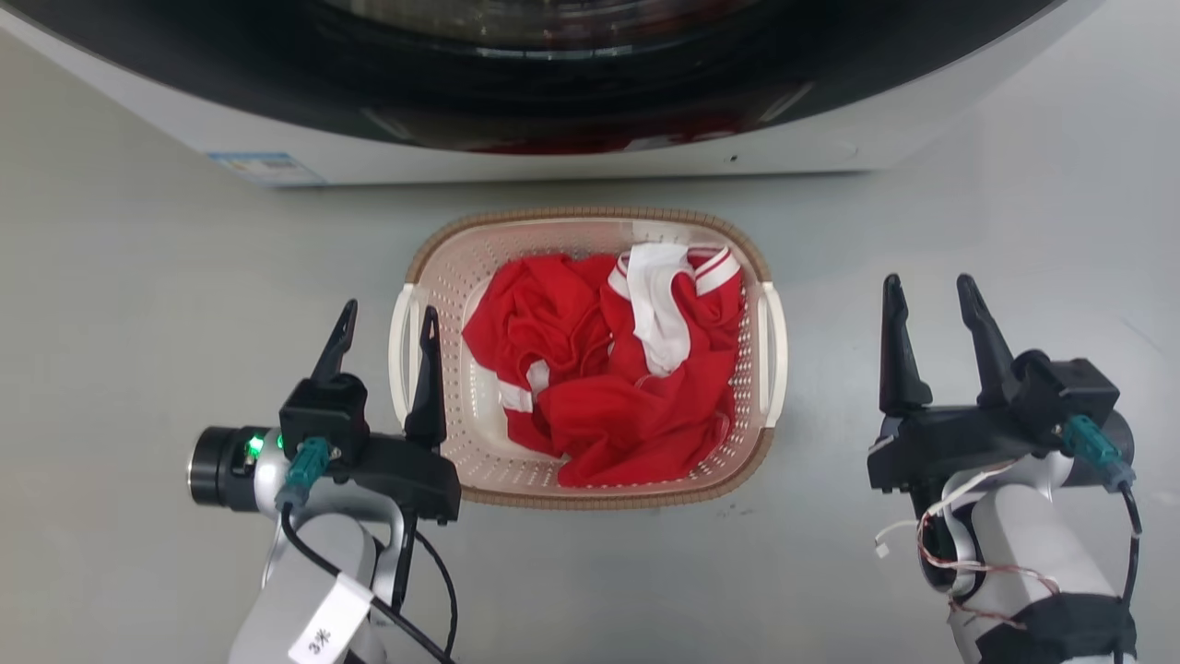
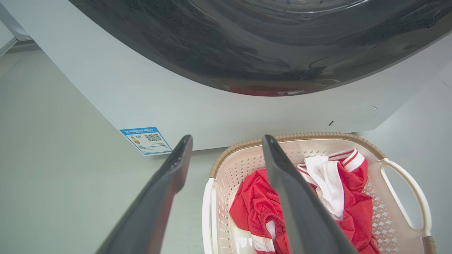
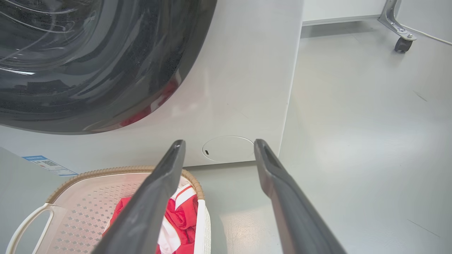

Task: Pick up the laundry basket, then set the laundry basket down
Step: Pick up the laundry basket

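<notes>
Left hand spread wide, holding nothing; in the head view, outer finger over bare floor, inner finger over the basket's left edge. Straddles, as seen from above, the left loop handle of the laundry basket; contact with it impossible to tell. In the left wrist view, the same hand with the basket's far rim between and beyond the fingers.

Right hand also wide open and empty, over the floor, well apart from the right loop handle. In the right wrist view, that hand with its left finger crossing in front of the basket's corner.

Laundry basket upright on the floor between the two hands, close to the left one. Inside, crumpled red clothes with white trim and a white cloth on top toward the far side.

Just beyond the basket, the white front of a washing machine with its dark round door; a narrow strip of floor between them. Blue label at the machine's lower left, round cover at its lower right. Farther off, past the machine's right side, a caster on a metal leg.
</notes>
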You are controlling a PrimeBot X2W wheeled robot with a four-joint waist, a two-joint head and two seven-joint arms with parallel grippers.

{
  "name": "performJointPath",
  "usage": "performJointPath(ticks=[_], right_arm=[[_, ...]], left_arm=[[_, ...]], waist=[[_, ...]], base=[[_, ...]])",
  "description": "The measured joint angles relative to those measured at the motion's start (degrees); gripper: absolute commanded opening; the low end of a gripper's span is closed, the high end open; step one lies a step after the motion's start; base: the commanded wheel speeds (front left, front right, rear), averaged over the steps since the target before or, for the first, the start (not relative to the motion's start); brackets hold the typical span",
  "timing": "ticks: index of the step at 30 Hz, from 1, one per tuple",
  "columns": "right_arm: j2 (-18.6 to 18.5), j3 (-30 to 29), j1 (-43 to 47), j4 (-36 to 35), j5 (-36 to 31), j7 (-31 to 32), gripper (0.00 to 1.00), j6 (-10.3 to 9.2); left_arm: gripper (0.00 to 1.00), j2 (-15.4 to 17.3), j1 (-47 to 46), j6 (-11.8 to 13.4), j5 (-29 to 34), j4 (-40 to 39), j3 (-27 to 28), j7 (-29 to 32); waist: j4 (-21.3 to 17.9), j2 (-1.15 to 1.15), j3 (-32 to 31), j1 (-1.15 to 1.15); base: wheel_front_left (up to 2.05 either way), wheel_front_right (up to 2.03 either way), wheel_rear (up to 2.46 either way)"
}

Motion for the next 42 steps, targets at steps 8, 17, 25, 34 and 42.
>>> performJointPath(ticks=[8,17,25,34,42], right_arm=[[-0.11,0.45,-6.80,3.45,-0.36,-0.13,1.00,0.58],[-0.15,1.46,-10.53,7.81,-0.60,-0.13,1.00,1.41],[-0.12,2.29,-12.69,10.39,-0.60,-0.13,1.00,1.63],[0.12,3.01,-15.30,12.00,-0.59,-0.30,1.00,2.10],[0.31,3.69,-15.33,14.03,-0.59,-0.29,1.00,2.53]], left_arm=[[1.00,-0.30,-6.54,-0.26,-1.90,4.75,-0.12,0.00],[1.00,-0.53,-11.04,-0.25,-3.70,9.72,-0.78,-0.02],[1.00,-0.60,-13.37,0.07,-6.84,13.05,-1.22,-0.05],[1.00,-0.65,-15.50,0.08,-7.61,16.68,-1.15,-0.07],[1.00,-0.70,-17.09,0.16,-9.47,19.24,-1.80,-0.07]], waist=[[1.07,0.00,7.76,0.00],[1.84,0.00,14.85,0.00],[2.18,0.00,18.87,-0.01],[2.12,-0.01,21.60,-0.01],[2.08,-0.01,23.07,-0.01]], base=[[0.00,0.00,0.00],[0.00,0.00,0.00],[0.00,0.00,0.00],[0.00,0.00,0.00],[0.00,0.00,0.00]])
